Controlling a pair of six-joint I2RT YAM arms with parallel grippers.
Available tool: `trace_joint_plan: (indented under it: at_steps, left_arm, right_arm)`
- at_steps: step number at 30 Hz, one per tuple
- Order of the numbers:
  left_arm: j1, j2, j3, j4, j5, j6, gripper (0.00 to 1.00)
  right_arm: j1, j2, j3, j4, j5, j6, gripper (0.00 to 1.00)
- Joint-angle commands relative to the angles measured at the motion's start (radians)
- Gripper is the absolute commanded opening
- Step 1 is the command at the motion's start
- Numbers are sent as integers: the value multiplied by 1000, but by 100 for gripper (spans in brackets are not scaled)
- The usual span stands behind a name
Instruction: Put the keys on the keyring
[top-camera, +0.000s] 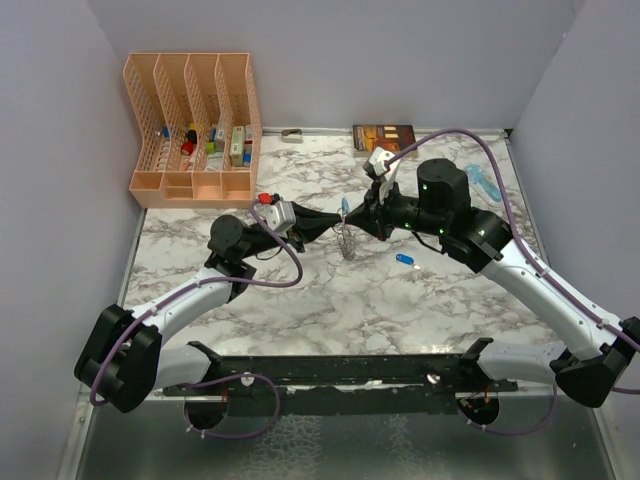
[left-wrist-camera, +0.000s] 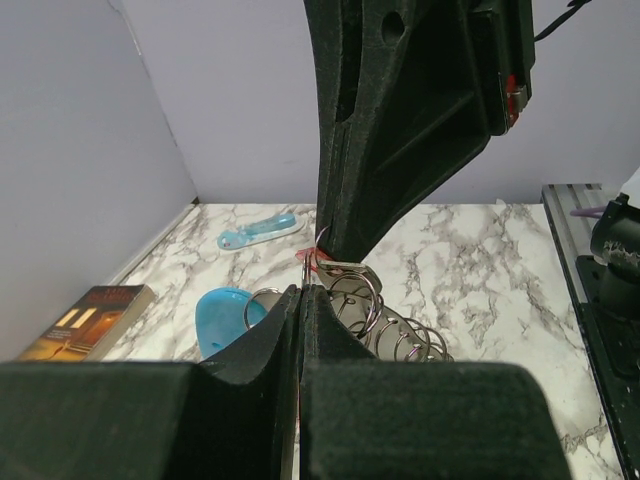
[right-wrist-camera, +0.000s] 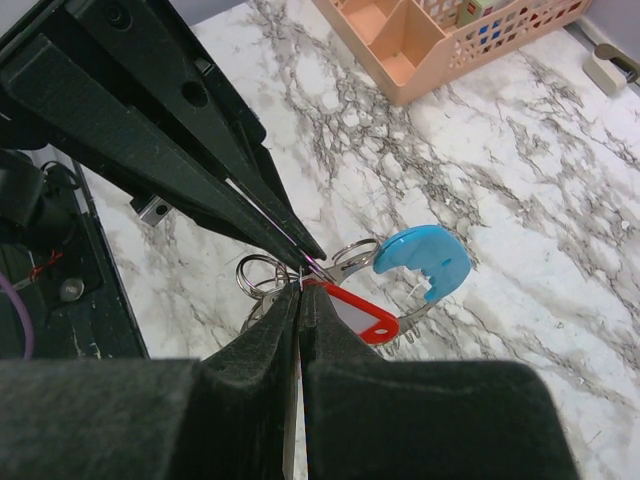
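Where the two arms meet above the middle of the marble table (top-camera: 330, 300), both grippers are pressed fully closed, tip to tip. The left gripper (left-wrist-camera: 300, 298) comes in from the left and pinches the keyring (top-camera: 347, 240). Its grey rings and chain links hang off the tabletop just below the fingertips. Which ring sits between the left fingers is hard to make out, as the pads hide it.

The right gripper (right-wrist-camera: 300, 293) reaches in from the right and is clamped on the red key (right-wrist-camera: 355, 312). The key's red plastic tag sticks out sideways from the fingertips, right against the rings. The keyring's light-blue plastic fob sits beside the red tag, on the side away from the left arm.

The dark blue key (top-camera: 405, 259) lies flat on the table, apart from the keyring and under the right arm's forearm side. A pale-blue see-through object (top-camera: 483, 183) rests near the far right edge of the table, and a book (top-camera: 384, 137) lies at the back wall. An orange organizer (top-camera: 195, 125) stands at the far left corner.
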Motion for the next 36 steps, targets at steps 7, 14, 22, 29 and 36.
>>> trace_joint_plan:
  at_steps: [7,14,22,29,36]
  left_arm:
    - [-15,-29,16,86,32,-6,0]
    - [-15,-35,10,99,42,-9,0]
    - [-15,-40,2,126,45,-18,0]
    - [-15,-40,-3,143,45,-23,0]
    - [-15,-39,-8,164,49,-27,0]
  right_arm:
    - [7,16,34,-2,54,27,1]
    - [7,20,31,-11,73,36,1]
    - [7,18,27,-19,106,57,1]
    - [6,26,15,-25,105,73,1]
    - [2,30,11,-27,105,85,1]
